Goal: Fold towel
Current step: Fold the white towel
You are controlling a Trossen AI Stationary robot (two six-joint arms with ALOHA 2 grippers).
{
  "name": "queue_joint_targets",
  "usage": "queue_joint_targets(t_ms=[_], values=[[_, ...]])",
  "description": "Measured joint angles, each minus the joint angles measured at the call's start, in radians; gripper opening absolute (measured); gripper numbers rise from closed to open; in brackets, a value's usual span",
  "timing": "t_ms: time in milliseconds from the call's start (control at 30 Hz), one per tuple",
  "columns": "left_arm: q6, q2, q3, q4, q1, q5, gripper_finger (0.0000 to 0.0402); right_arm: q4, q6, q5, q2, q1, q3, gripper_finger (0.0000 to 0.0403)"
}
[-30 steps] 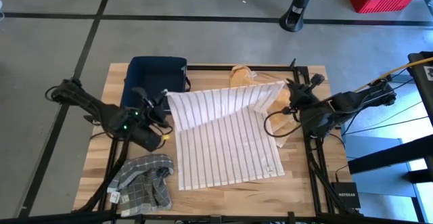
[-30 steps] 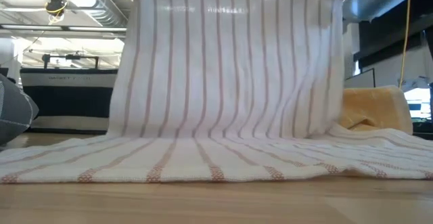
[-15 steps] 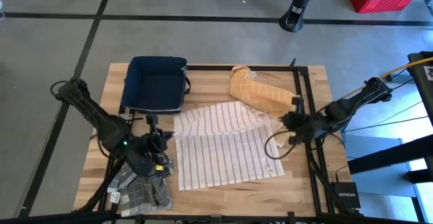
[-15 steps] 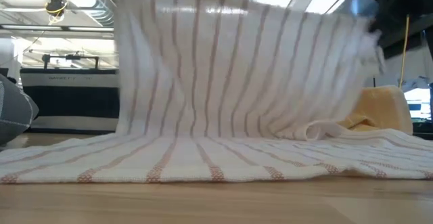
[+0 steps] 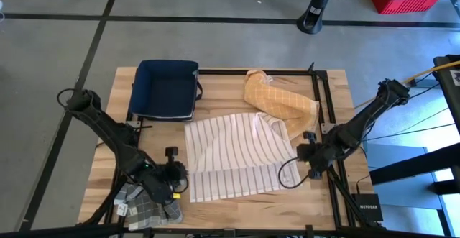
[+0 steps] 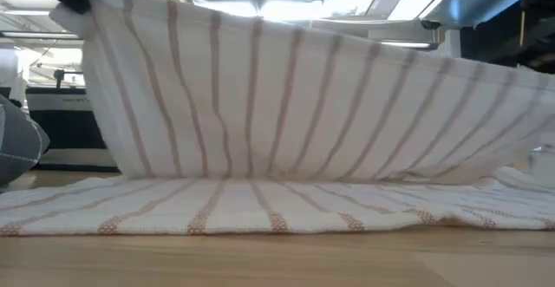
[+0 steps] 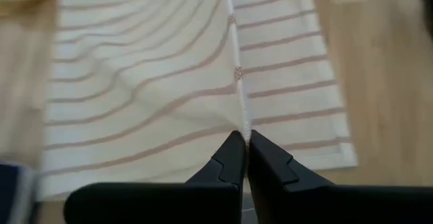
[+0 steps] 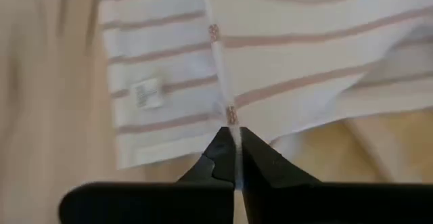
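A white cotton towel with thin reddish stripes [image 5: 237, 155] lies on the wooden table [image 5: 327, 101], its far half lifted and carried over the near half. The left gripper [image 5: 175, 173] pinches one raised corner, fingers closed tight on the hem; the right gripper [image 5: 307, 157] clamps the opposite corner the same way. In the low view the left gripper's tip shows at the top left and the right gripper is out of frame. A mustard yellow cloth [image 5: 280, 100], dark blue bin [image 5: 165, 87] and what looks like a grey checked cloth [image 5: 147, 202] sit nearby
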Motion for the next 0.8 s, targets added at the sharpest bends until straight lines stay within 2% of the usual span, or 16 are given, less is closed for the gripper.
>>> queue_joint_targets(t_ms=[300, 467, 633, 800], values=[[-0.042, 0.088, 0.0, 0.076, 0.011, 0.206, 0.0005, 0.109, 0.124, -0.146, 0.065, 0.045, 0.001, 0.0006], [-0.051, 0.118, 0.0, 0.074, 0.012, 0.215, 0.0005, 0.127, 0.132, -0.17, 0.112, 0.044, 0.001, 0.0009], [-0.061, 0.162, 0.0, 0.086, 0.025, 0.236, 0.0005, 0.13, 0.146, -0.257, 0.186, 0.043, 0.001, 0.0008], [-0.075, 0.19, 0.0, 0.099, 0.039, 0.258, 0.0005, 0.149, 0.148, -0.274, 0.245, 0.043, 0.001, 0.0011]])
